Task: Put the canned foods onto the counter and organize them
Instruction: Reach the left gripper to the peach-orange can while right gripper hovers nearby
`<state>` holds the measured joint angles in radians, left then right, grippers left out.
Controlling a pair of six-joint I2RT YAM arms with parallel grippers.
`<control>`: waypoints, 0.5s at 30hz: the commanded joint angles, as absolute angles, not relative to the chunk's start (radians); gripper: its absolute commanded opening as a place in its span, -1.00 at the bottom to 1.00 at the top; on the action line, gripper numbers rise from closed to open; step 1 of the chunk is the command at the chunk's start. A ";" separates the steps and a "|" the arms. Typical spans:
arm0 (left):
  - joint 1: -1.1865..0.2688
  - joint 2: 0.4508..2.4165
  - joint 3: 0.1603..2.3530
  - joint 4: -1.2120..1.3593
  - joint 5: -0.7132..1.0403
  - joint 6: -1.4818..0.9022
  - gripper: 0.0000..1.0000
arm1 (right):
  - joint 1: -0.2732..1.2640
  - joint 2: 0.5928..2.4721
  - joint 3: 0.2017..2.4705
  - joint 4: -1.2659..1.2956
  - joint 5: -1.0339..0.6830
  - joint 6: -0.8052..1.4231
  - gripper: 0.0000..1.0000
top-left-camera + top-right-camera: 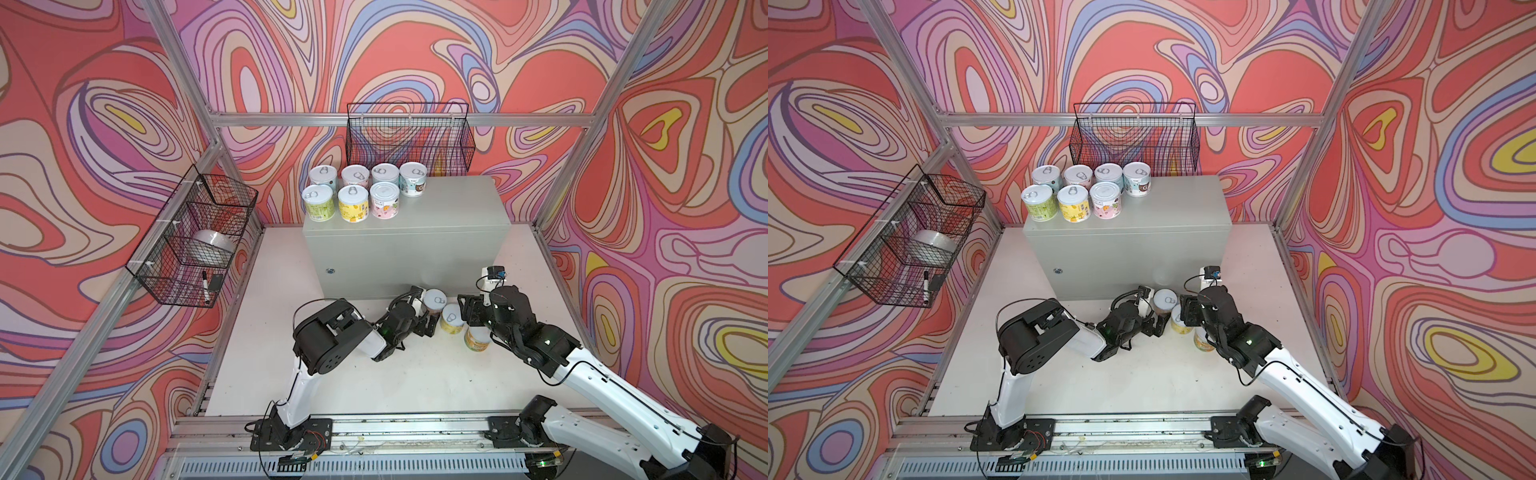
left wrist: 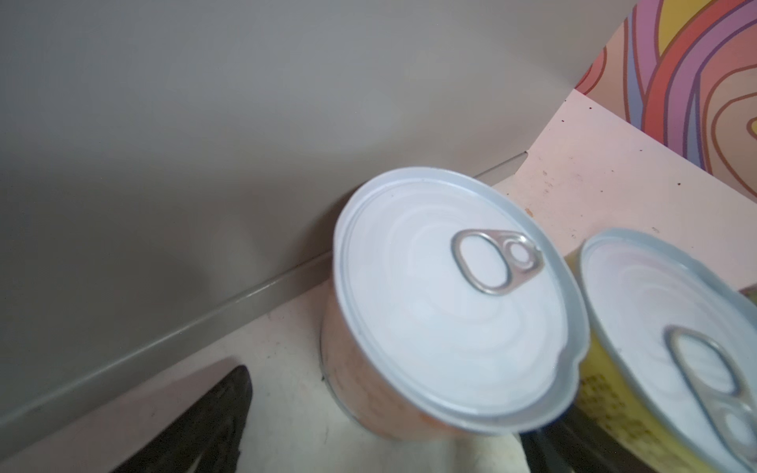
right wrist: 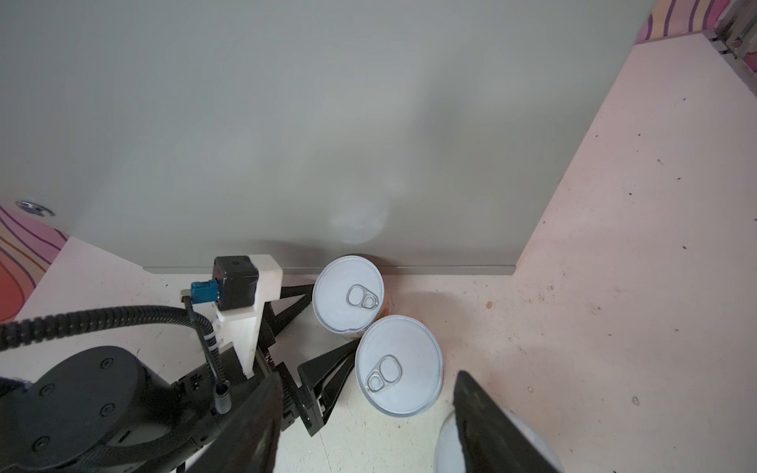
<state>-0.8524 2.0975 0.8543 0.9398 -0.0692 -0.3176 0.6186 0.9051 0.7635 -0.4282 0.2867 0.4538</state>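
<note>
Left claw [image 1: 426, 311] spread around orange can [image 1: 435, 300], side basket [image 1: 166, 287] — tape roll [image 1: 212, 245], marker [image 1: 205, 284]

Left gripper [image 3: 336, 315]: lowered, jaws spread wide. Right gripper [image 3: 370, 370]: well above left gripper's tips, angled downward, jaws parted midway.

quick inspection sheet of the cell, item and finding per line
surface: white tabletop, speckled with dirt marks
job's things: seven cans upright in two rows on the counter; orange can, yellow can and a third can on the tabletop in front of it
clutter: side basket holds a tape roll and a marker
grippers: left gripper open around the orange can; right gripper open, holding nothing, high above the cans
cables: corrugated cable on the left wrist; loose wires on the front rail
surroundings: swirl-patterned walls, aluminium frame, back basket
</note>
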 commanded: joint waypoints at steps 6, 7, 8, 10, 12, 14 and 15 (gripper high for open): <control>-0.859 2.174 0.943 0.874 -0.147 -0.313 1.00 | 0.625 0.886 0.742 -0.440 0.312 0.447 0.36; -0.860 2.182 0.950 0.873 -0.153 -0.312 1.00 | 0.624 0.885 0.741 -0.440 0.310 0.447 0.36; -0.860 2.188 0.958 0.869 -0.160 -0.312 1.00 | 0.625 0.885 0.742 -0.442 0.311 0.447 0.36; -0.862 2.203 0.971 0.869 -0.173 -0.314 1.00 | 0.624 0.885 0.739 -0.443 0.313 0.447 0.35; -0.862 2.219 0.982 0.878 -0.190 -0.316 1.00 | 0.625 0.885 0.737 -0.443 0.313 0.446 0.36; -0.861 2.232 0.990 0.887 -0.206 -0.316 1.00 | 0.626 0.884 0.735 -0.442 0.313 0.444 0.36; -0.862 2.239 0.995 0.892 -0.215 -0.316 1.00 | 0.625 0.885 0.734 -0.442 0.315 0.442 0.35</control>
<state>-0.8783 2.1815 0.9756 0.9180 -0.1478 -0.3069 0.6186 0.8974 0.7506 -0.4351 0.2993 0.4534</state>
